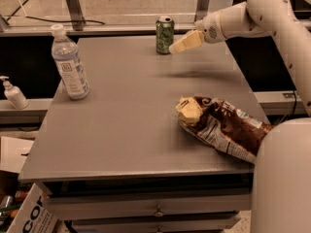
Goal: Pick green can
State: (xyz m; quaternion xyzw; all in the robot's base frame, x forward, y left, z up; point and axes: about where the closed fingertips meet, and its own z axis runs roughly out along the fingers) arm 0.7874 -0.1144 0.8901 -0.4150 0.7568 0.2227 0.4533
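The green can (164, 35) stands upright near the far edge of the grey table (121, 125), about the middle. It has a silver top rim and pale markings. My gripper (178, 47) hangs just right of the can, a little above the table, at the end of the white arm (243, 18) that reaches in from the right. Its tip is close to the can's lower right side and holds nothing.
A clear water bottle (69, 63) with a blue-white label stands at the table's left. A crumpled brown chip bag (221, 126) lies at the front right. A white pump bottle (13, 93) stands on a ledge left of the table. Drawers sit below the tabletop.
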